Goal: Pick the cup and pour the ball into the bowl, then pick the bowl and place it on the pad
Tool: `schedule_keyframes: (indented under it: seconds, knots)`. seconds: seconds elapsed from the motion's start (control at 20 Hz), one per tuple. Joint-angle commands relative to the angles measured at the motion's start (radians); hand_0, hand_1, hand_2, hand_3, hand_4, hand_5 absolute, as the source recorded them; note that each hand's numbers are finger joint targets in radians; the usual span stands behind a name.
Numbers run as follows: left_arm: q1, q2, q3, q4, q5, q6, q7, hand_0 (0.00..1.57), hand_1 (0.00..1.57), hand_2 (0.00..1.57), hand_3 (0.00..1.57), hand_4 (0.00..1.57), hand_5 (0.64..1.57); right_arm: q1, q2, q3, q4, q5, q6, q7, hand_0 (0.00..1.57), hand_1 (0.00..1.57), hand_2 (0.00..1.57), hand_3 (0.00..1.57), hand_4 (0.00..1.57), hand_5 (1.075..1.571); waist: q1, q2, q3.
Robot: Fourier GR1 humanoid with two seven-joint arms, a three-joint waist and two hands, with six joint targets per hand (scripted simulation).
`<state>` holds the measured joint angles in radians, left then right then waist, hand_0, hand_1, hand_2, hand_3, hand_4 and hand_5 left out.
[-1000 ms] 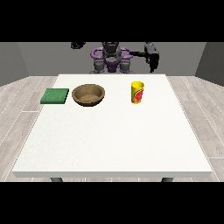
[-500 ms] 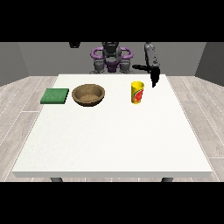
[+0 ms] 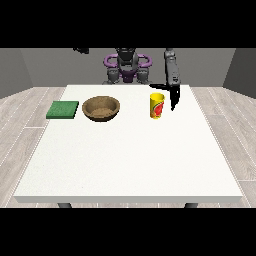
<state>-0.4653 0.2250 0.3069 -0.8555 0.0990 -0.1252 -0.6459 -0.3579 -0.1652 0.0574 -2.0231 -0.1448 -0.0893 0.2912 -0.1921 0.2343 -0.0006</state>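
Note:
A yellow cup (image 3: 157, 106) with a red mark stands upright on the white table (image 3: 130, 155), right of centre at the back. The ball is hidden from this view. A brown wooden bowl (image 3: 101, 108) sits to the cup's left. A green pad (image 3: 63, 110) lies flat further left. The hand at the view's right (image 3: 173, 96) hangs just right of the cup, its fingers straight and pointing down, the thumb held out toward the cup, holding nothing. The hand at the view's left (image 3: 81, 50) is at the view's top edge, away from everything.
The robot's torso (image 3: 126, 67) stands behind the table's far edge. The table's front half stretches toward the camera. Grey wooden floor surrounds the table on both sides.
The hand at the view's right has come down and moved toward the cup's right side. The cup, bowl and pad have not moved.

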Motion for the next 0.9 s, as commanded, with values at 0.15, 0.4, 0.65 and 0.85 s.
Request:
schedule_keyframes:
  seconds: [0.15, 0.4, 0.65, 0.85]
  knots:
    - [-0.069, 0.002, 0.010, 0.178, -0.010, 0.007, -0.106, 0.00, 0.00, 0.00, 0.00, 0.00, 1.429, 0.014, -0.048, -0.079, -0.050, -0.049, 0.054, 0.017, 0.00, 0.00, 0.00, 0.00, 0.00, 1.567, -0.018, 0.025, 0.0000]
    - [-0.113, 0.053, 0.062, 0.277, 0.000, 0.030, -0.199, 0.00, 0.00, 0.00, 0.00, 0.00, 1.418, 0.054, -0.051, -0.092, -0.166, -0.076, 0.075, 0.005, 0.00, 0.00, 0.00, 0.00, 0.00, 1.567, -0.080, 0.095, -0.0002]
    - [-0.061, 0.085, 0.037, 0.276, -0.104, 0.217, -0.313, 1.32, 1.32, 1.57, 1.57, 0.96, 1.530, 0.022, -0.105, -0.159, -0.192, -0.169, 0.113, 0.064, 0.00, 0.00, 0.00, 0.00, 0.00, 1.562, -0.117, 0.100, -0.0002]
    - [-0.075, 0.030, 0.005, 0.315, -0.151, 0.317, -0.334, 1.32, 1.32, 1.57, 1.57, 1.06, 1.486, 0.031, -0.124, -0.210, -0.176, -0.217, 0.147, 0.046, 0.00, 0.00, 0.00, 0.00, 0.00, 1.562, -0.123, 0.104, 0.0002]
